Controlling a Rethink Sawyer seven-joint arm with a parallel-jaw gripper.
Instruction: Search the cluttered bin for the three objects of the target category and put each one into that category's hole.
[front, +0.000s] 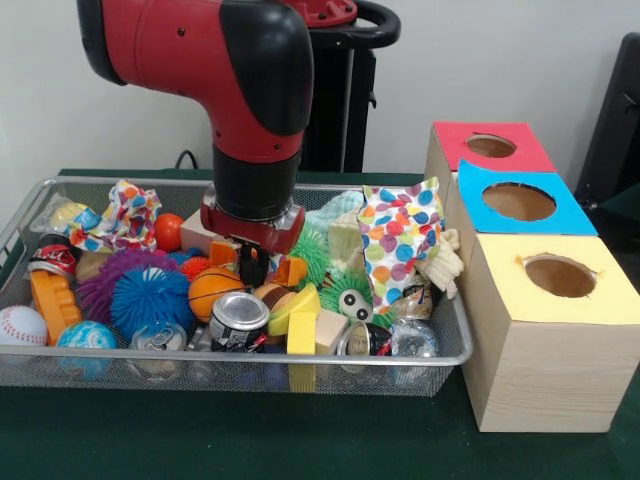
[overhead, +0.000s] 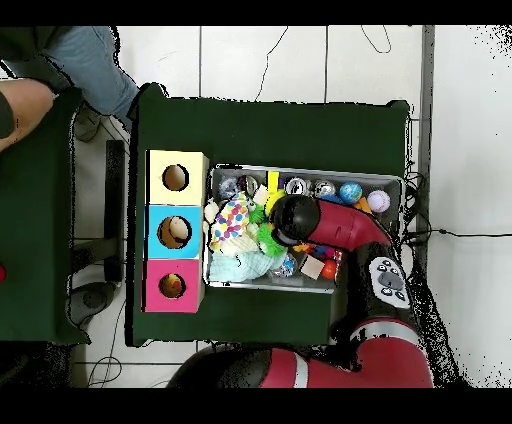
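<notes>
Target category not identifiable; candidate items lie in wire bin (front: 452, 345) all around gripper (front: 253, 268). Gripper lowered into clutter, finger state cannot be determined. Orange basketball (front: 213, 290) just left of gripper, crushed can (front: 238, 320) in front. 3 hole boxes right: red (front: 490, 146), blue (front: 519, 202), yellow (front: 559, 276).

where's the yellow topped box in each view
Front view: the yellow-topped box is nearest the camera at lower right, right of the wire bin.
Overhead view: the yellow-topped box is topmost of the three boxes, left of the bin.
Shared landmark: the blue-topped box next to it.
</notes>
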